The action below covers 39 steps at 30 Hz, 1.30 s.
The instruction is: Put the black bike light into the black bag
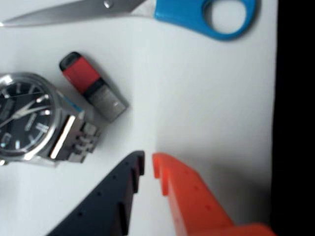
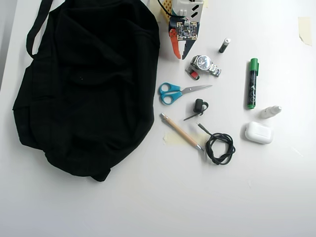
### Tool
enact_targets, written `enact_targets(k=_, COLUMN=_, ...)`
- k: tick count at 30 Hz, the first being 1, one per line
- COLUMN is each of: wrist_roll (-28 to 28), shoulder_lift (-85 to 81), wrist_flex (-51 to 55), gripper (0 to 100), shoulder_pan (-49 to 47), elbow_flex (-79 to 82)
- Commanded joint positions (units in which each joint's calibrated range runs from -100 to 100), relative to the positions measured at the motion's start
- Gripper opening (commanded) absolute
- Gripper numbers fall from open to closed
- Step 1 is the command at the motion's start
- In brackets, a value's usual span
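Observation:
The black bike light (image 2: pixel 199 106) is a small black block with a loop strap. It lies on the white table just right of the blue scissors (image 2: pixel 172 93) and does not show in the wrist view. The black bag (image 2: pixel 84 84) lies flat over the left half of the table. My gripper (image 2: pixel 180 57) hangs at the top centre, right beside the bag's upper right edge and well above the light in the picture. In the wrist view the gripper (image 1: pixel 148 160) has a dark finger (image 1: pixel 125 182) and an orange finger (image 1: pixel 182 191) nearly touching, with nothing between them.
A steel watch (image 1: pixel 29 118) and a red USB stick (image 1: pixel 91 88) lie just beyond my fingertips, with the scissors (image 1: pixel 197 12) past them. A battery (image 2: pixel 224 45), green marker (image 2: pixel 252 83), white case (image 2: pixel 258 132), wooden pen (image 2: pixel 180 131) and coiled cable (image 2: pixel 219 148) lie to the right.

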Motion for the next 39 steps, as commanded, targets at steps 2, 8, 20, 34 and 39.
enact_targets(k=2, wrist_roll=0.09, shoulder_lift=-0.84, wrist_flex=0.54, gripper=2, shoulder_pan=0.12, elbow_flex=0.65)
enact_targets(k=8, wrist_roll=0.09, shoulder_lift=-0.84, wrist_flex=0.54, gripper=2, shoulder_pan=0.12, elbow_flex=0.65)
enact_targets(k=20, wrist_roll=0.09, shoulder_lift=-0.84, wrist_flex=0.54, gripper=2, shoulder_pan=0.12, elbow_flex=0.65)
enact_targets(k=34, wrist_roll=0.25, shoulder_lift=-0.84, wrist_flex=2.09, gripper=2, shoulder_pan=0.12, elbow_flex=0.65)
enact_targets(k=39, wrist_roll=0.25, shoulder_lift=-0.84, wrist_flex=2.09, gripper=2, shoulder_pan=-0.33, elbow_flex=0.65)
